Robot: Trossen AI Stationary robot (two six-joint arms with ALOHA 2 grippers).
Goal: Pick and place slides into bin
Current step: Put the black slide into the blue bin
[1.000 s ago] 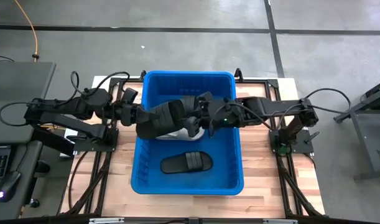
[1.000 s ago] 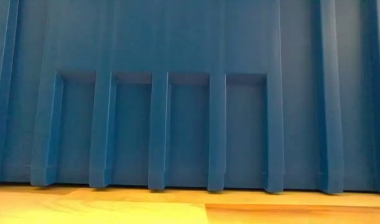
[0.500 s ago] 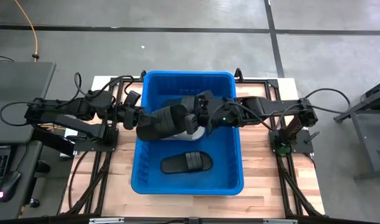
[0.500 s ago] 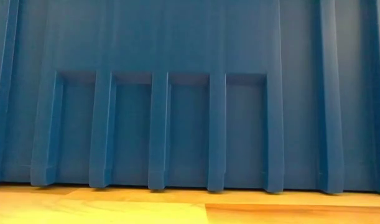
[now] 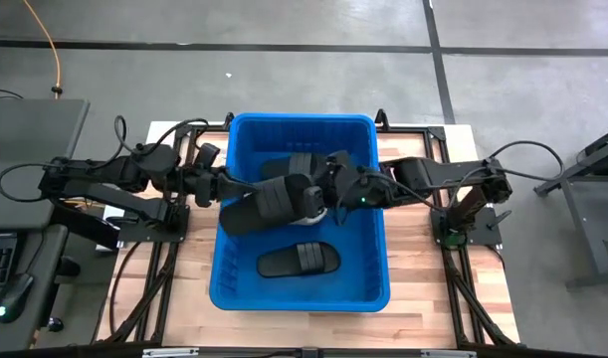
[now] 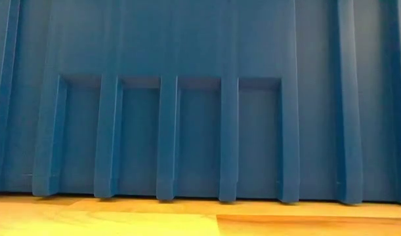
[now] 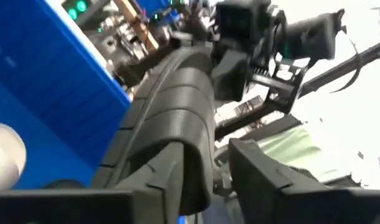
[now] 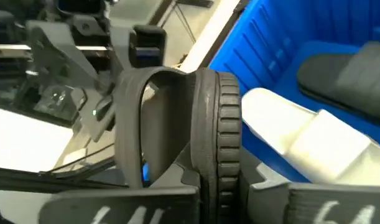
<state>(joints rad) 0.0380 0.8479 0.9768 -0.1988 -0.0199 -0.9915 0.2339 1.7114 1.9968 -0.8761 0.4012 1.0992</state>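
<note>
A black slide (image 5: 274, 199) hangs on edge over the blue bin (image 5: 304, 120), between my two grippers. My right gripper (image 5: 321, 195), reaching in from the right, is shut on its right end. My left gripper (image 5: 224, 195) stands at its left end, by the bin's left wall. In the left wrist view its fingers (image 7: 270, 180) flank the slide (image 7: 177, 137), with a gap at one side. On the bin's floor lie a black slide (image 5: 299, 261) near the front, another black slide (image 5: 289, 164) at the back, and a light grey slide (image 5: 311, 211) under my right gripper. My left gripper is open around the slide's left end (image 7: 190, 180). A gap shows between the slide and one finger; whether the other finger touches it I cannot tell. My right gripper pinches the sole at the slide's right end (image 8: 217, 168) between its two fingers, coming at a downward slant from the table's right. The slide stands on edge, its strap (image 8: 130, 124) to one side, clear of the bin's floor.
The bin fills the table's middle, and its ribbed near wall (image 6: 200, 98) blocks the whole low view. Bare wooden table top (image 5: 423, 288) shows on both sides of the bin. A grey desk (image 5: 25, 129) stands at the far left, beyond the table.
The held black slide has shifted a little toward the table's right and near edge, uncovering the black slide at the back of the bin. My right gripper has drawn back slightly to the right with it.
</note>
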